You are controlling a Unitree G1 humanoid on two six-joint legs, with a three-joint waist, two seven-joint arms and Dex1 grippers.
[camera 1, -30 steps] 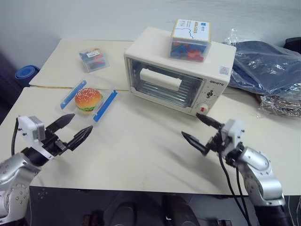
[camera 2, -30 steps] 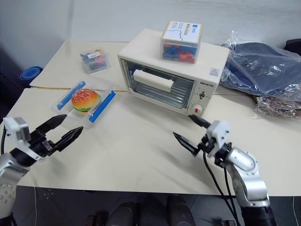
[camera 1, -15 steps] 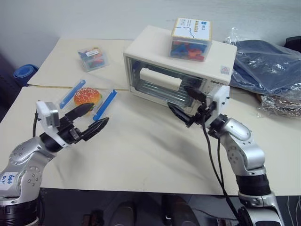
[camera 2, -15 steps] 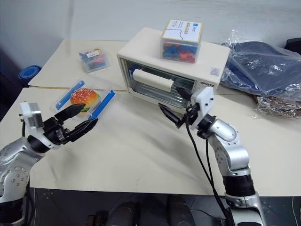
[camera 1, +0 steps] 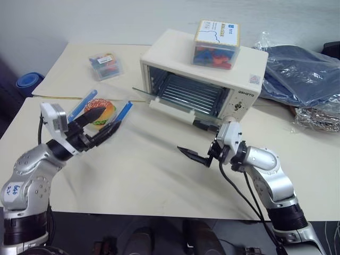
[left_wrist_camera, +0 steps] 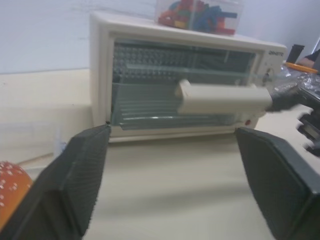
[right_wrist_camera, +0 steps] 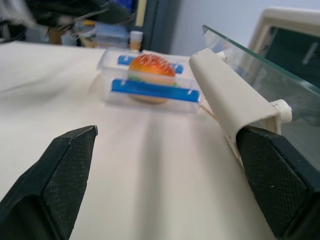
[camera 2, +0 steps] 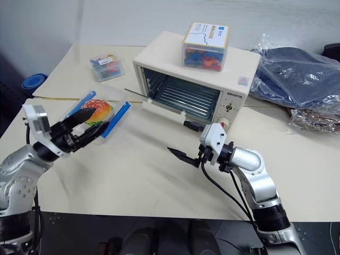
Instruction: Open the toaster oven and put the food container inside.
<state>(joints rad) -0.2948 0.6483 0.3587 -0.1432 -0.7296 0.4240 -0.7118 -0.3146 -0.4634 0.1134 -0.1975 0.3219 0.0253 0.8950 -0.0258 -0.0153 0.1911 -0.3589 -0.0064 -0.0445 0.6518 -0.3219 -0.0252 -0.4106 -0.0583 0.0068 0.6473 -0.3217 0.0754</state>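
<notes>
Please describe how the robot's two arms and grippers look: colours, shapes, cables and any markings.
Both arms are rounded silver-grey metal segments with black joints. Each ends in a white boxy wrist block and two black, pointed, tapering fingers: the left gripper and the right gripper. In the wrist views the finger pads are finely textured. Thin black cables run along both forearms. The left arm carries a white sticker with blue handwriting.

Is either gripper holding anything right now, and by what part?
Nothing is held. The left gripper stands open at the food container; the right gripper, open, has one finger under the oven handle.
</notes>
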